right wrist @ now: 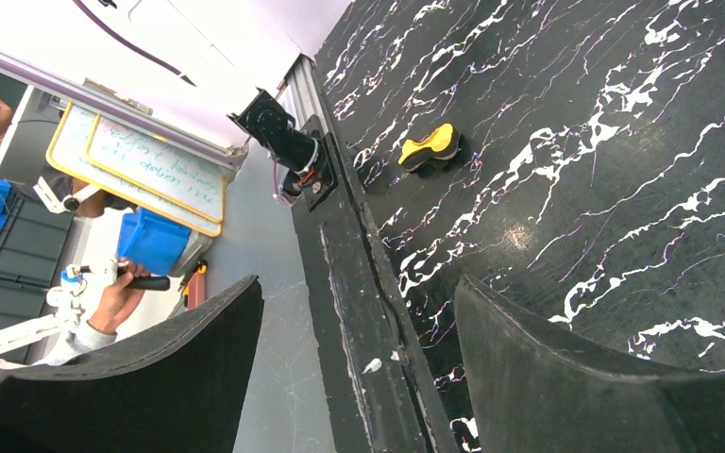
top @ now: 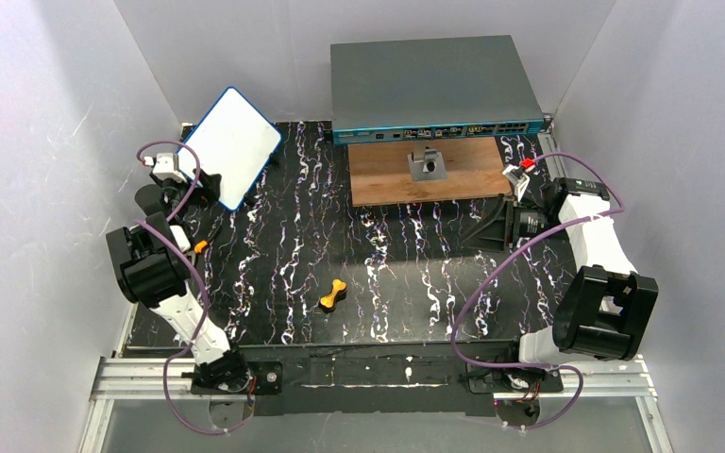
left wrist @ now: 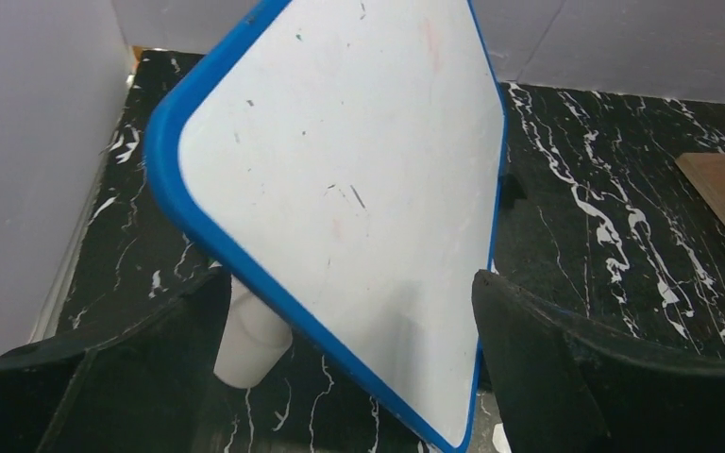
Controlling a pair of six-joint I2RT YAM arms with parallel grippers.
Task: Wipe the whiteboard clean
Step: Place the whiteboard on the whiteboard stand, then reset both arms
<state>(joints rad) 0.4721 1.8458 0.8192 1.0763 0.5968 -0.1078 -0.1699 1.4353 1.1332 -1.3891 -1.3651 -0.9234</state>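
The whiteboard (top: 231,146) stands tilted at the far left of the desk (top: 283,236), between the fingers of the spread left tool (left wrist: 349,283). The right tool (right wrist: 359,283) gapes wide. An orange piece (top: 332,294) lies mid-desk.

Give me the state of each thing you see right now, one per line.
Small blue-rimmed white whiteboard: tilted up, wiped nearly clean.
Left claw: open, straddling the whiteboard's lower edge.
Right claw: open, empty.
Small orange dumbbell-shaped piece: lying flat.

No readable text (background board (right wrist: 142,160) scrawl blurred)
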